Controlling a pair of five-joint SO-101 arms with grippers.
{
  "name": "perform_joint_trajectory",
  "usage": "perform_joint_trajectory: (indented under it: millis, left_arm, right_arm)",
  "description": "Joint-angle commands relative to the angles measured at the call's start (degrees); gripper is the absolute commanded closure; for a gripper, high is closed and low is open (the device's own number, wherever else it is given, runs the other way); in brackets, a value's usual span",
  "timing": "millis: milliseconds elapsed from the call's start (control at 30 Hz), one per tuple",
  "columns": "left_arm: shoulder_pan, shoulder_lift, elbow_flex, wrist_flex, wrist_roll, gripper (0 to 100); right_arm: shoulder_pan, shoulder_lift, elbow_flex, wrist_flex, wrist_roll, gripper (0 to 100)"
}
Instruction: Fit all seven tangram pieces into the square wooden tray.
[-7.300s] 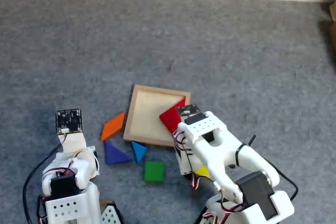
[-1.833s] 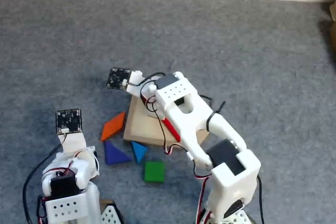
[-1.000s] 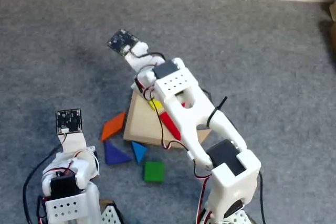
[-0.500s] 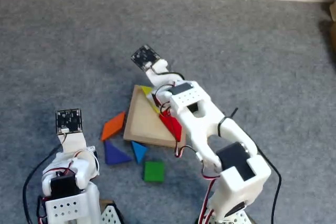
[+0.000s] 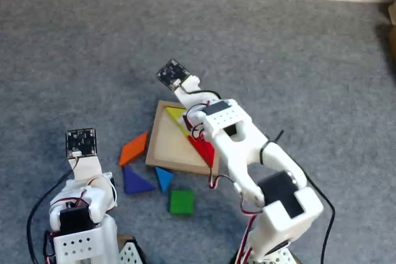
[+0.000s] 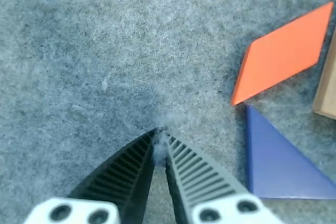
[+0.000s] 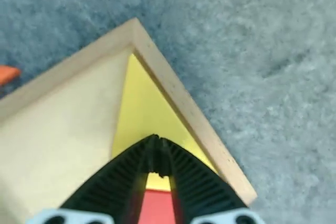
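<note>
The square wooden tray point(image 5: 162, 153) lies mid-table. A yellow triangle point(image 5: 174, 114) sits flat in its far corner, and a red triangle point(image 5: 202, 149) lies along its right side. My right gripper point(image 5: 185, 110) hangs over that corner. In the right wrist view it point(image 7: 156, 140) is shut, tips just above the yellow triangle point(image 7: 139, 111), with red point(image 7: 153, 203) behind them. An orange parallelogram point(image 5: 133, 148), a dark blue triangle point(image 5: 135, 180), a light blue triangle point(image 5: 164, 177) and a green square point(image 5: 181, 202) lie on the carpet. My left gripper point(image 6: 159, 132) is shut on nothing, low over bare carpet left of the orange piece point(image 6: 281, 53).
Grey carpet covers the whole table, with wide free room to the far side, left and right of the tray. The tray's raised rim point(image 7: 181, 106) borders the yellow triangle. The left arm's base point(image 5: 80, 227) stands at the near left.
The right arm swung from the near right over the tray, and the yellow triangle now lies in the far corner. Its wrist then drew back slightly. The left arm has not moved.
</note>
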Motion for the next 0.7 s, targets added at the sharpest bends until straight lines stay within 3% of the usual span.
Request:
perform_joint_trajectory:
  millis: [0, 233, 433, 667]
  left_arm:
    - [-0.5, -0.4, 1.1, 0.4, 0.4, 99]
    - [-0.5, -0.4, 1.1, 0.4, 0.4, 99]
    - [-0.5, -0.4, 1.1, 0.4, 0.4, 99]
    - [-0.5, -0.4, 1.1, 0.4, 0.4, 99]
  right_arm:
    - [1.6, -11.6, 0.1, 0.7, 1.1, 99.5]
    - [4.9, -32.0, 6.0, 9.6, -0.1, 99.5]
    - [10.1, -42.2, 10.8, 18.9, -13.2, 98.3]
    - [11.1, -40.6, 11.5, 32.2, -30.9, 76.4]
